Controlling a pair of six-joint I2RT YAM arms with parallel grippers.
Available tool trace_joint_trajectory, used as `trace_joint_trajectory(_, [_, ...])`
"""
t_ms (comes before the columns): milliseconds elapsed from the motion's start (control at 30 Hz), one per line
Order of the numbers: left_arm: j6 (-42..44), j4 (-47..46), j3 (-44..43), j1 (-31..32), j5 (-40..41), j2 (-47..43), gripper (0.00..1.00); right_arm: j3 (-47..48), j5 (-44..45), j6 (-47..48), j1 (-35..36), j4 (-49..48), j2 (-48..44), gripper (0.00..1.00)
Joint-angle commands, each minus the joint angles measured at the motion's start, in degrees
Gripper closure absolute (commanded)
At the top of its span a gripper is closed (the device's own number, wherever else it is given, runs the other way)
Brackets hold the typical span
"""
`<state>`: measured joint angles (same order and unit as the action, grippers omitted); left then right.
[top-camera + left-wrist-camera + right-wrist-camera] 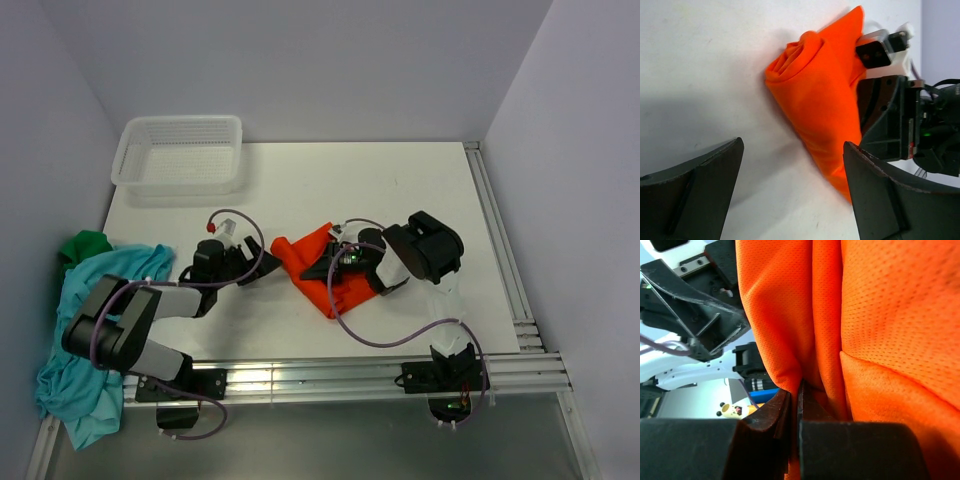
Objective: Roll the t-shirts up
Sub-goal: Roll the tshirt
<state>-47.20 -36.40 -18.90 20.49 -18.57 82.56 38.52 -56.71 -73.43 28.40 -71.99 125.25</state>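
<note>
Pinching a fold of the bright orange-red cloth t-shirt (312, 275), the right hand (799, 405) has its two fingers pressed together on the fabric. The shirt lies at the middle of the white worktop (400, 190), partly rolled, with its rolled end toward the left arm. The left hand (790, 150) is spread wide just beside that end and touches nothing.

Hazards:
- The pinch appears to take only a thin fold. A pull on that fold alone would likely drag one layer out and loosen the roll.
- The roll is cone-shaped, tight at one end and flat at the other. Further turns would probably skew it.
- The two hands work close together. A closing move by the left hand risks contact with the right wrist.

View differences:
- The left wrist view shows the spiral of layers at the roll's end. The top view does not resolve it.
- The right wrist view alone shows cloth trapped between the fingers.
- The top view alone shows the crumpled teal-blue t-shirt (90, 310) and the dark green t-shirt (85, 245) heaped at the left edge, and the white plastic mesh basket (185, 121) at the far left corner.
</note>
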Motion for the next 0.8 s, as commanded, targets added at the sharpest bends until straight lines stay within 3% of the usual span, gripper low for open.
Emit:
trace_joint_trajectory(0, [0.3, -9.5, -0.4, 0.7, 0.4, 3.8, 0.12, 0.1, -2.0, -3.6, -0.6, -8.1, 1.2, 1.0])
trace_joint_trajectory(133, [-1.5, -19.6, 0.3, 1.2, -0.3, 10.1, 0.09, 0.4, -2.2, -4.6, -0.9, -9.4, 2.3, 1.0])
trace_joint_trajectory(367, [-5.0, -26.3, -0.8, 1.2, -0.6, 17.0, 0.08, 0.2, -2.3, -4.0, -1.0, -9.1, 3.0, 1.0])
trace_joint_trajectory(767, [-7.8, -29.4, -4.2, 2.5, -0.3, 24.7, 0.3, 0.2, -2.3, -3.8, -1.0, -9.0, 3.1, 1.0])
